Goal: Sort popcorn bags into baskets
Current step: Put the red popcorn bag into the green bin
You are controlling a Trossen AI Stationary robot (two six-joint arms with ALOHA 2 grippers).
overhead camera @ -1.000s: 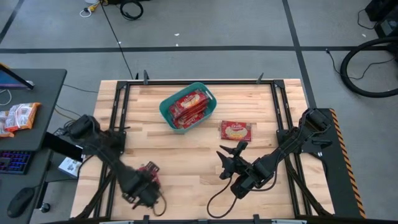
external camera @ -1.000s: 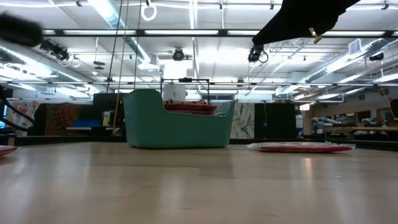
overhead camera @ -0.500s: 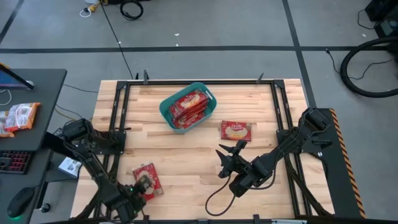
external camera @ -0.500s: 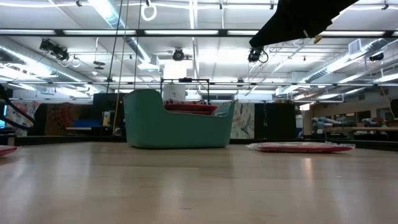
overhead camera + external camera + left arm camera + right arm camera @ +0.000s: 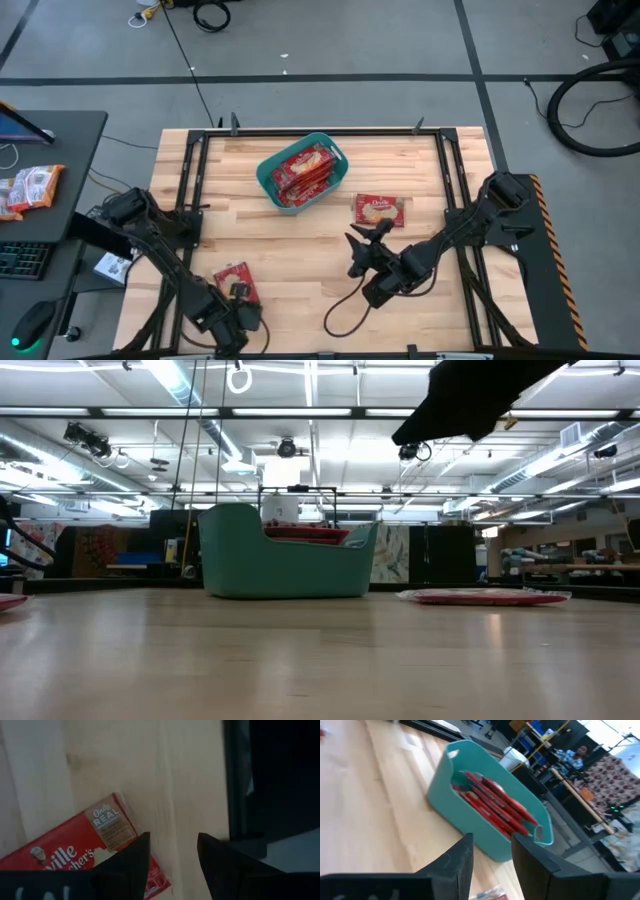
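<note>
High view: two flat red popcorn packets, one (image 5: 380,209) and another (image 5: 237,281), lay on the wooden table (image 5: 300,240); several more filled the teal plastic tub (image 5: 267,172). Left gripper (image 5: 240,312) and right gripper (image 5: 362,244) each hovered empty, fingers narrowly parted.

Teal basket (image 5: 302,172), upper centre of the high view, set askew and holding several red popcorn bags (image 5: 303,168) on edge. One bag (image 5: 380,210) lies flat right of centre; another bag (image 5: 236,280) lies flat at lower left.
</note>
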